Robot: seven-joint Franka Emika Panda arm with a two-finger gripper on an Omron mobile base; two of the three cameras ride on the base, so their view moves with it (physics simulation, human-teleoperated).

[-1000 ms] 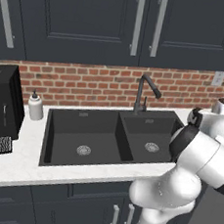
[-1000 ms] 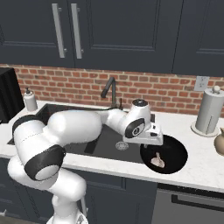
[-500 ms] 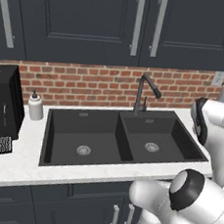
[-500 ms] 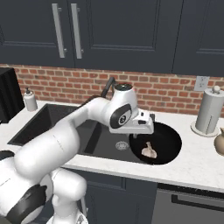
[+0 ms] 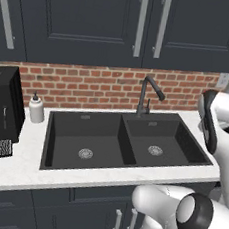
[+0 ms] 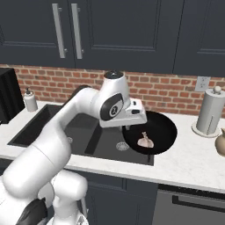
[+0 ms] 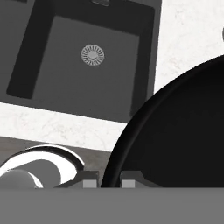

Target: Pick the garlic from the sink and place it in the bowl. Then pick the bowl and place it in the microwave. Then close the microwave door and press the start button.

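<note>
Item, step in hand: we judge it to be carrying the bowl (image 6: 151, 132) to the microwave, the garlic (image 6: 145, 140) already lying inside it

Item, gripper (image 7: 108, 180): clamped nearly closed on the bowl's rim, one fingertip on each side of the black edge in the hand view; nothing else held

Item, bowl: wide, shallow, round, plain black, smooth and slightly glossy along the rim; it appears lifted over the right end of the sink (image 6: 88, 138) and the worktop (image 6: 193, 165), though we cannot tell for certain that it is clear of the surface

Item, garlic: small pale pinkish-white bulb, roundish with a pointed tip, loose on the bowl's floor, right of the gripper

Item, sink: matte black, rectangular, two basins, a round metal drain (image 5: 155, 151) in each; dark angular faucet (image 5: 149, 93) behind the divider

Item, worktop: white speckled stone, flat and smooth; red brick wall and dark panelled cabinets behind

Handling advice, as we judge it:
- keep the bowl level, since the bulb can roll on the smooth curve
- a one-sided pinch on a thin rim gives little hold against tipping; we would move slowly and avoid sharp wrist turns
- lift well clear of the faucet and the paper towel holder (image 6: 210, 112) before swinging away
</note>
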